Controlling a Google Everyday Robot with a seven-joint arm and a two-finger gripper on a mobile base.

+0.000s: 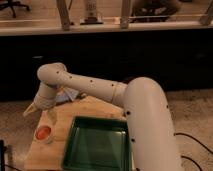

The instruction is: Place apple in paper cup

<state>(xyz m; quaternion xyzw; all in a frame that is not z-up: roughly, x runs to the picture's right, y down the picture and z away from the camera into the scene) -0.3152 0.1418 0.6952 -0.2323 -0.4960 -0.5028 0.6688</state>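
The paper cup (pixel 44 134) is a short white cup standing on the left part of the wooden table (pixel 95 107). The orange-red apple (pixel 43 133) lies inside it, filling most of its mouth. My gripper (pixel 41 115) hangs just above and slightly behind the cup, at the end of the white arm (pixel 100 90) that reaches in from the right. Its two pale fingers (pixel 30 110) are spread apart and hold nothing. The apple is not touching the fingers.
A large green rectangular tray (pixel 100 145) lies on the table right of the cup. A bluish object (pixel 66 97) lies on the table behind the wrist. The table's left edge is close to the cup. A dark counter front stands behind.
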